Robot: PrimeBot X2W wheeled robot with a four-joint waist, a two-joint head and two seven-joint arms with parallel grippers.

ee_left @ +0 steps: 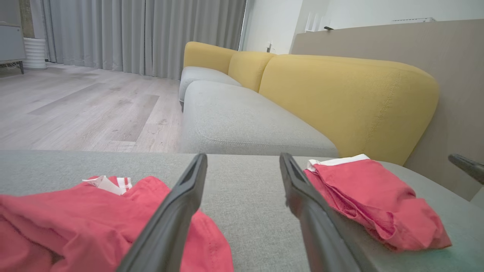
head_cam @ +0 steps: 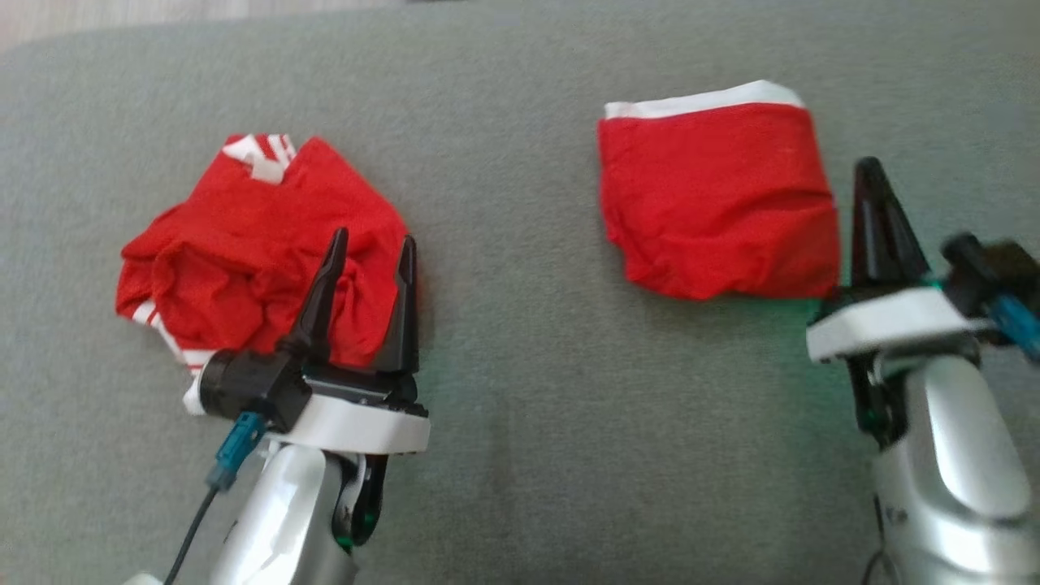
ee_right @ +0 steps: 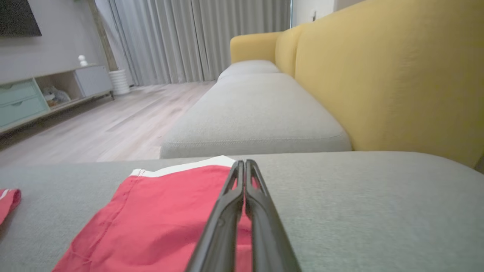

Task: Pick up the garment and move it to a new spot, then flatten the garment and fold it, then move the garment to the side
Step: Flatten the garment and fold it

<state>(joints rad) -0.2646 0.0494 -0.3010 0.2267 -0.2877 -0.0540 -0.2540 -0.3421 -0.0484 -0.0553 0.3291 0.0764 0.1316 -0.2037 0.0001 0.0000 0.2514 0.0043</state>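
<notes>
Black right tool (ee_right: 245, 162), jaws together, empty.

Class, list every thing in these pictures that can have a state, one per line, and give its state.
crumpled garment: bunched in a heap, not folded
folded garment: folded, lying flat
left gripper: open, holding nothing
right gripper: shut, holding nothing
curtains: drawn closed

Living room with a grey-and-yellow sofa (ee_left: 242, 113).
Grey seat cushions (ee_right: 253, 113) run along yellow backrests (ee_left: 340, 102). A pale wood plank floor (ee_left: 83, 105) stretches to long grey curtains (ee_left: 143, 34). A low cabinet (ee_right: 87, 81) with green drawers stands against a grey wall (ee_right: 56, 37). The light is soft and even.
</notes>
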